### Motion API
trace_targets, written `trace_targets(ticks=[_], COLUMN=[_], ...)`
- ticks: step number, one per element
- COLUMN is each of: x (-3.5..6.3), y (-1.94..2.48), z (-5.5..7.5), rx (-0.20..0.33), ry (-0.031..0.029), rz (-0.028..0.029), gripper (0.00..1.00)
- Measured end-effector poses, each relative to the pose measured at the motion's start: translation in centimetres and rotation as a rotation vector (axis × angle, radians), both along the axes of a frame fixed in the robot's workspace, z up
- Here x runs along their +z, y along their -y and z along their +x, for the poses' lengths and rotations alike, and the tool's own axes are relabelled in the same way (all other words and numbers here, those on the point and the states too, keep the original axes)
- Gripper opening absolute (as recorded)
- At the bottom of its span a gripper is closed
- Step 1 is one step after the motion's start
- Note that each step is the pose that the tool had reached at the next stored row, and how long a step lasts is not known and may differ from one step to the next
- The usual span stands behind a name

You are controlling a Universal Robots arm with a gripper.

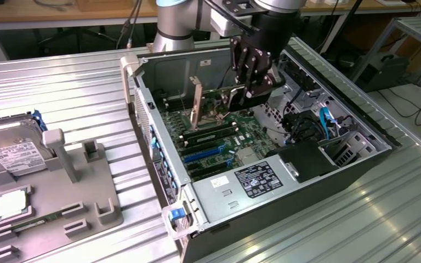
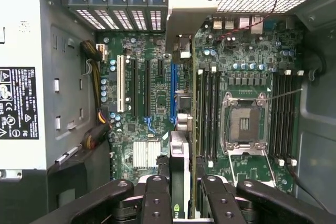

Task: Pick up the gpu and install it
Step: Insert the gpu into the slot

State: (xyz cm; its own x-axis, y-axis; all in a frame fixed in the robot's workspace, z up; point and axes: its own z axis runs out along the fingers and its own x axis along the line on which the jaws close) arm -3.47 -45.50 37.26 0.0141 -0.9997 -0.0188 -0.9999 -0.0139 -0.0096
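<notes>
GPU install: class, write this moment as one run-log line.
gripper: shut on gpu | position: inside open computer case, above motherboard | gpu: edge-on, not yet seated

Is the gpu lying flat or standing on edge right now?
On edge. The gpu is clamped between the gripper jaws, seen edge-on above the motherboard, inside the open computer case.

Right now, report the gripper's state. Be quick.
Gripper: closed on the gpu, holding it edge-down inside the open computer case, above the motherboard.
</notes>
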Motion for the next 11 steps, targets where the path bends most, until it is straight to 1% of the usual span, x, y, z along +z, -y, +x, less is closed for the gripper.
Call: trace_targets(ticks=[5,11], x=[-0.70,-1.29], y=[0.00,0.00], z=[0.0,0.0], rx=[0.000,0.000], ry=[0.0000,0.0000], rz=[0.0000,-0.0001], gripper=[0.28,0.28])
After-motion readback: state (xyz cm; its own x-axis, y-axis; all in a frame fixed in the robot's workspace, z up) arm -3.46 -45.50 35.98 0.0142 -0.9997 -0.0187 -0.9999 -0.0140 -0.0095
